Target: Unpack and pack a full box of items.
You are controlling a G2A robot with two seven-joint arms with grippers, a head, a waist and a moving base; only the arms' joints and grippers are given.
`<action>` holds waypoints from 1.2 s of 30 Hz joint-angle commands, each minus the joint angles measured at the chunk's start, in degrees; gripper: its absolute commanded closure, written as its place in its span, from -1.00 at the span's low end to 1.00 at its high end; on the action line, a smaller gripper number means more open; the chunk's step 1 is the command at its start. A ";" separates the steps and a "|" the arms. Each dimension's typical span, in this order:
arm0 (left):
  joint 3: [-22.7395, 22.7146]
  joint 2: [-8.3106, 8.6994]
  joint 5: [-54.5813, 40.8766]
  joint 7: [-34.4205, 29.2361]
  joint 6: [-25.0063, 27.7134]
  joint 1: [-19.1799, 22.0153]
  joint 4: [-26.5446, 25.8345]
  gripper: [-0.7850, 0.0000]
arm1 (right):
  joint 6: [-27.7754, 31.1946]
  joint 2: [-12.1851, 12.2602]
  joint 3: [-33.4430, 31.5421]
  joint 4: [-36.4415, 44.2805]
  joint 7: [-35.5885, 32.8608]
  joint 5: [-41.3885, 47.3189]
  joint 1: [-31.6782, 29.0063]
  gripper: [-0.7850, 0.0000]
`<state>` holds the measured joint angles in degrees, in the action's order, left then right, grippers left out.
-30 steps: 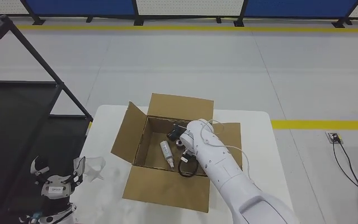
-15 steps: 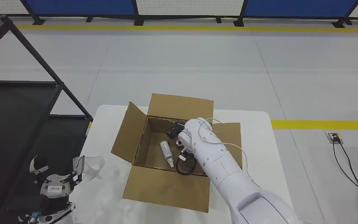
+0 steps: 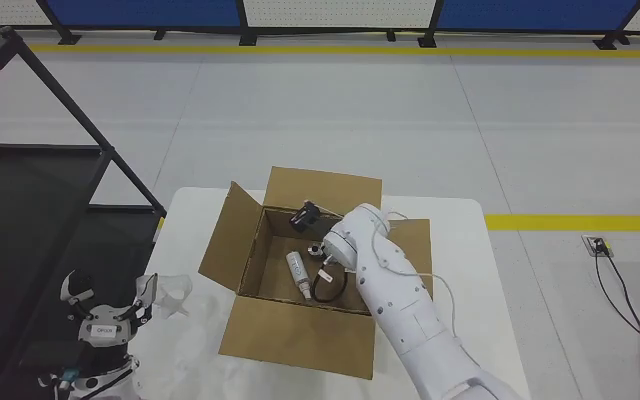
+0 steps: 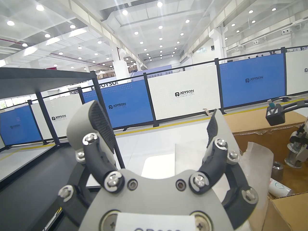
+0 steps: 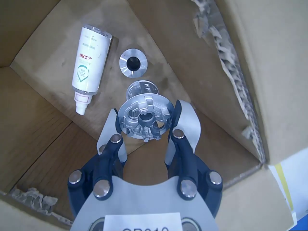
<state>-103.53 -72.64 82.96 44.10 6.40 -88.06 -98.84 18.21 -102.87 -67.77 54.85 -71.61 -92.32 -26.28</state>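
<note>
An open cardboard box (image 3: 300, 340) stands in the middle of the white table. Inside it my right gripper (image 5: 146, 118) is shut on a toothed metal hub (image 5: 144, 117), held over the box floor next to a metal bushing (image 5: 133, 62). A white bottle (image 5: 90, 66) lies on its side beside the bushing (image 3: 315, 250). The bottle (image 3: 298, 275) also shows from above, with the right gripper (image 3: 323, 280) close to it. My left gripper (image 4: 158, 123) is open and holds nothing, off the table's left side (image 3: 105, 312).
A crumpled clear plastic bag (image 3: 172, 292) lies on the table between the left gripper and the box. The box flaps (image 3: 222, 245) stand outward. A black metal rack (image 3: 60, 200) stands at the left. Torn cardboard edges (image 5: 216, 37) line the box's inner wall.
The right wrist has swung toward the box's far wall, uncovering the bushing on the box floor. The left gripper has shifted slightly.
</note>
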 commanded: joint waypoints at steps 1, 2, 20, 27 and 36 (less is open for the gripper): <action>0.00 0.02 0.10 0.09 0.02 0.06 0.03 -1.00 | 1.03 0.86 -0.89 14.08 -3.64 -1.36 -6.89 1.00; 0.02 0.03 0.06 0.14 0.08 0.08 0.04 -1.00 | 1.75 1.18 -1.21 19.14 -4.71 -1.52 -9.69 1.00; 0.49 0.09 0.01 0.20 0.36 0.07 0.96 -1.00 | 1.90 1.98 -1.06 33.47 -3.69 1.13 -19.57 1.00; 0.18 0.16 -0.18 0.33 0.59 -0.12 0.68 -1.00 | -0.93 2.70 -5.99 39.82 -3.23 5.15 -20.21 1.00; 0.16 0.21 -0.21 0.66 0.77 -0.20 0.40 -1.00 | -7.04 4.26 -15.82 57.28 -6.64 4.80 -25.47 1.00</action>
<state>-103.36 -72.43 82.76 44.72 7.17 -88.24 -98.48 12.39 -98.78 -82.13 110.41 -78.10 -86.81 -51.33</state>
